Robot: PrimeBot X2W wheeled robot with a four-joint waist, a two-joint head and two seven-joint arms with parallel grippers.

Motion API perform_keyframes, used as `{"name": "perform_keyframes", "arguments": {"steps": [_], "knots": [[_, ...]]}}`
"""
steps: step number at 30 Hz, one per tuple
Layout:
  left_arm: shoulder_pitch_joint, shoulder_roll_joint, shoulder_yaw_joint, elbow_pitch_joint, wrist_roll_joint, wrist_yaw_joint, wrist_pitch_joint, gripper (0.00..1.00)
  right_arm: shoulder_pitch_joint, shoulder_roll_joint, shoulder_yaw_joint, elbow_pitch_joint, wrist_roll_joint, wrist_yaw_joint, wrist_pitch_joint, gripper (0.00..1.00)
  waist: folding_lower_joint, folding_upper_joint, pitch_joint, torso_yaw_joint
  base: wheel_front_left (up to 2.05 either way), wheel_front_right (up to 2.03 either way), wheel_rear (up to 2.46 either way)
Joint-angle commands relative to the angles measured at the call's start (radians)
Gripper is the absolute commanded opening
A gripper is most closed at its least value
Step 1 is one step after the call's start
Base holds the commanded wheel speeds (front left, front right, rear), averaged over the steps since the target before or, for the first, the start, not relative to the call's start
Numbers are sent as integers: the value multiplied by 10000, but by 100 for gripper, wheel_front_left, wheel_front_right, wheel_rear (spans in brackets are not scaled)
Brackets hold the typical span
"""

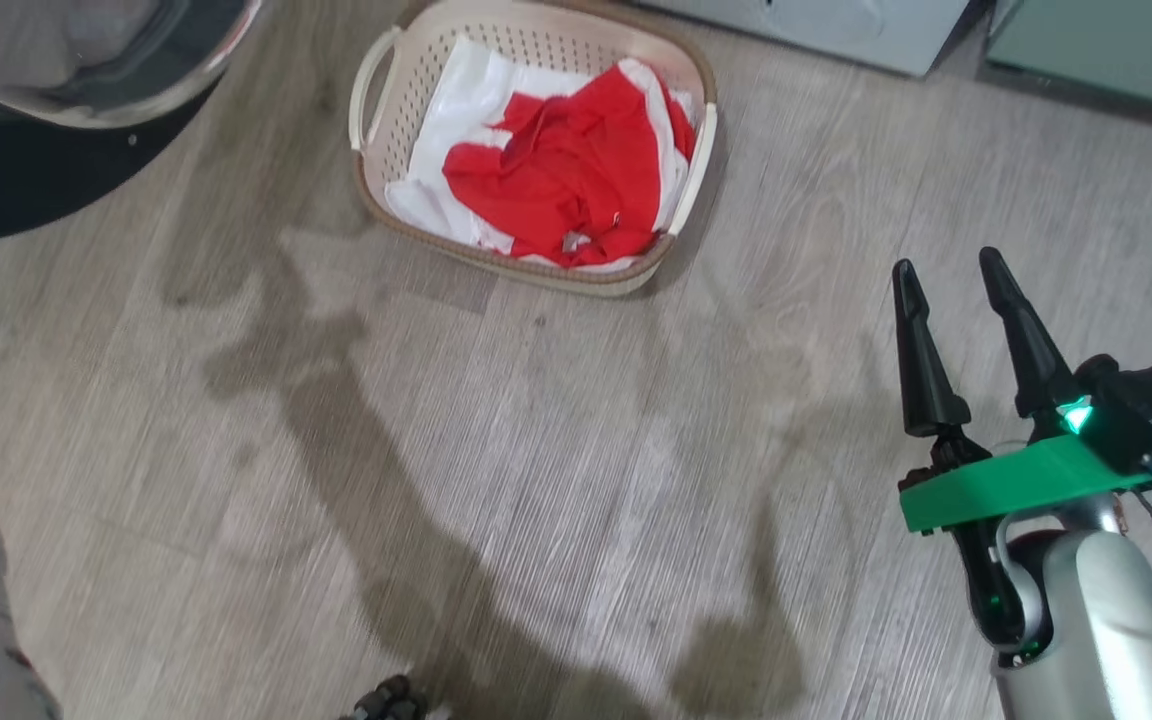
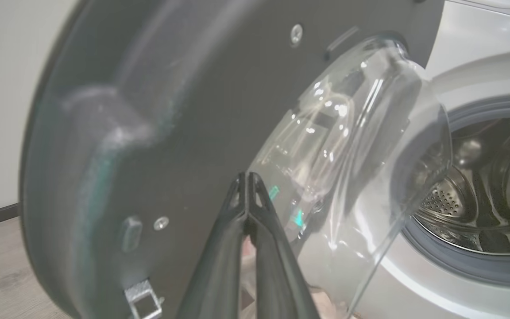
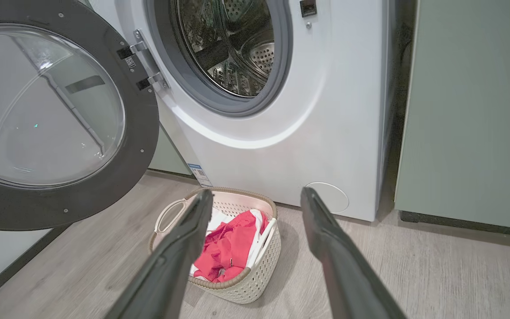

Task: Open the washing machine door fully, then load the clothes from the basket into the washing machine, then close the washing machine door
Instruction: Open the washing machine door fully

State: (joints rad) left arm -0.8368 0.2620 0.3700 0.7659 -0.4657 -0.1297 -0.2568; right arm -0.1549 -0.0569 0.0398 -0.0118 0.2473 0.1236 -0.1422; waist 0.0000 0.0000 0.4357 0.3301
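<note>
The washing machine (image 3: 308, 110) is white and its door (image 3: 60, 110), black-rimmed with a clear glass bowl, stands swung open to the left of the drum opening (image 3: 233, 48). The cream basket (image 1: 536, 150) sits on the floor in front of it, holding the red clothes (image 1: 561, 165) on a white sheet. My right gripper (image 1: 951, 270) hovers open over the floor to the right of the basket; in its own view the basket (image 3: 219, 248) lies ahead between the fingers. My left gripper (image 2: 247, 177) is shut and empty, its tips close to the door's inner face (image 2: 184, 110).
Pale green cabinets (image 3: 467, 110) flank the machine on the right. A small round flap (image 3: 330, 197) sits low on the machine front. Wood-look floor (image 1: 536, 480) stretches between me and the basket. The door's edge (image 1: 56, 120) reaches into the head view's top left.
</note>
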Motion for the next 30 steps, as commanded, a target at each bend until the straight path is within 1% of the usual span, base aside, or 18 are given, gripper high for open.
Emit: {"name": "perform_keyframes", "arguments": {"steps": [1, 6, 9, 15, 16, 17, 18, 23, 30], "knots": [[251, 513, 35, -444, 39, -9, -49, 0, -125, 66, 311, -229, 95, 71, -156, 100, 0, 0, -271, -53, 0, 0, 0], [800, 306, -540, -983, 67, -9, -49, 0, -85, 66, 384, 103, 339, 71, -399, 100, 0, 0, -878, -148, 0, 0, 0], [1317, 125, -1083, -1525, 70, -9, -49, 0, -22, 66, 421, 351, 539, 71, -566, 100, 0, 0, -1365, -237, 0, 0, 0], [2249, -61, -2082, -2319, -13, -9, -49, 0, 115, 66, 496, 681, 825, 71, -806, 100, 0, 0, -2060, -463, 0, 0, 0], [2249, -61, -2082, -2319, -13, -9, -49, 0, 115, 66, 496, 681, 825, 71, -806, 100, 0, 0, -2060, -463, 0, 0, 0], [2606, -120, -2398, -2621, -85, -9, -49, 0, 156, 66, 524, 787, 907, 71, -872, 100, 0, 0, -2276, -553, 0, 0, 0], [2606, -120, -2398, -2621, -85, -9, -49, 0, 156, 66, 524, 787, 907, 71, -872, 100, 0, 0, -2276, -553, 0, 0, 0], [3495, -221, -3074, -3308, -147, -9, -49, 0, 324, 66, 582, 963, 1070, 71, -1004, 100, 0, 0, -2802, -755, 0, 0, 0], [4838, -645, -3665, -4319, -113, -9, -49, 0, 661, 66, 528, 986, 1148, 71, -1101, 100, 0, 0, -3454, -1081, 0, 0, 0]]}}
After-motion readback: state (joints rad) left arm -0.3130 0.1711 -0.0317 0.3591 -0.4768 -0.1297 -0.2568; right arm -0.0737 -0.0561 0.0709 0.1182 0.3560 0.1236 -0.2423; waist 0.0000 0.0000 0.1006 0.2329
